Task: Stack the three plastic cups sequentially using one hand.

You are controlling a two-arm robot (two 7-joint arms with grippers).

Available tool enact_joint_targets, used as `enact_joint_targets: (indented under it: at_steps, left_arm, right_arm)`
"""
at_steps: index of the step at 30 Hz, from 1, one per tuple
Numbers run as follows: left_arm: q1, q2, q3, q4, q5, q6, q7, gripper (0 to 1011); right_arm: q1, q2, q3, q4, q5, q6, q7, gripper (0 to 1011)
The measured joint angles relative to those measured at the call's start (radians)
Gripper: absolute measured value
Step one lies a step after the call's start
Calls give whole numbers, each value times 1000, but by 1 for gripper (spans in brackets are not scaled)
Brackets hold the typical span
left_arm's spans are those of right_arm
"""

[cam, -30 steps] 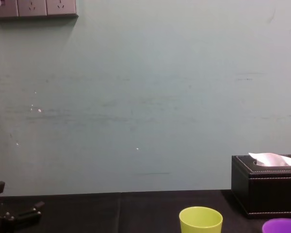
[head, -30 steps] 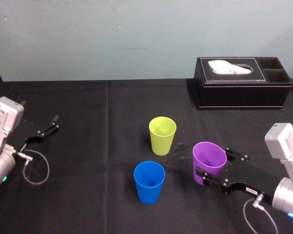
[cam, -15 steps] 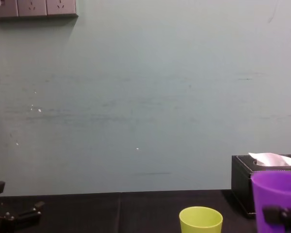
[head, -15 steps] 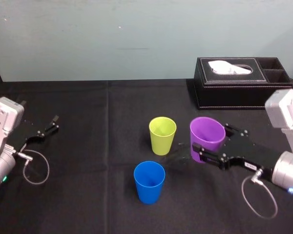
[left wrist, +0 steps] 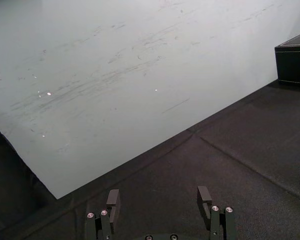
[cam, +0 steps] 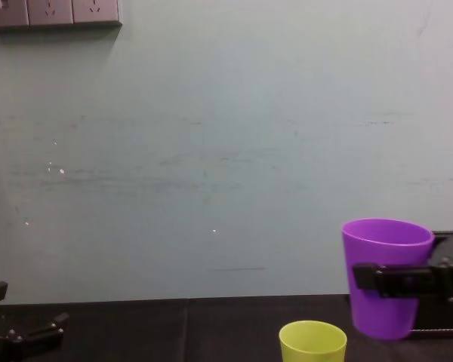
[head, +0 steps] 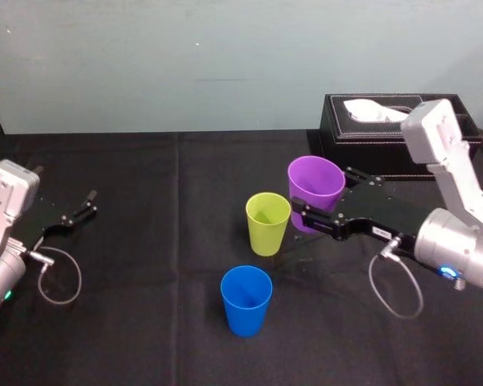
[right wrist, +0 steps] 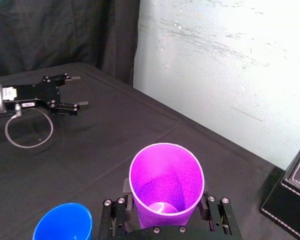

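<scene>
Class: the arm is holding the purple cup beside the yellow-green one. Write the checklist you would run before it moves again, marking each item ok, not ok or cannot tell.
1. Grip: the right gripper is shut on the purple cup, which is upright. Ok.
2. Alignment: the purple cup hangs to the right of the yellow-green cup, not over its mouth. Not ok.
3. Height: in the chest view the purple base sits about level with the yellow-green rim. Cannot tell.
4. Target: the yellow-green cup is upright and empty. Ok.
5. Blue cup: upright, standing apart nearer the robot. Ok.
6. Left gripper: open, parked at the table's left. Ok.
</scene>
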Motion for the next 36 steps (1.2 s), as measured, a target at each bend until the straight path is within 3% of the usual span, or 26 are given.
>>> enact_joint_targets:
  at_steps: [13,36]
  left_arm:
    - [0,0,0,0,0,0,0,1011]
    - [0,0,0,0,0,0,0,1011]
  right_arm:
    - [113,-82,-86,99,-73,29,-17,734]
    - [187,-158,-122,210,-117,39,5,734]
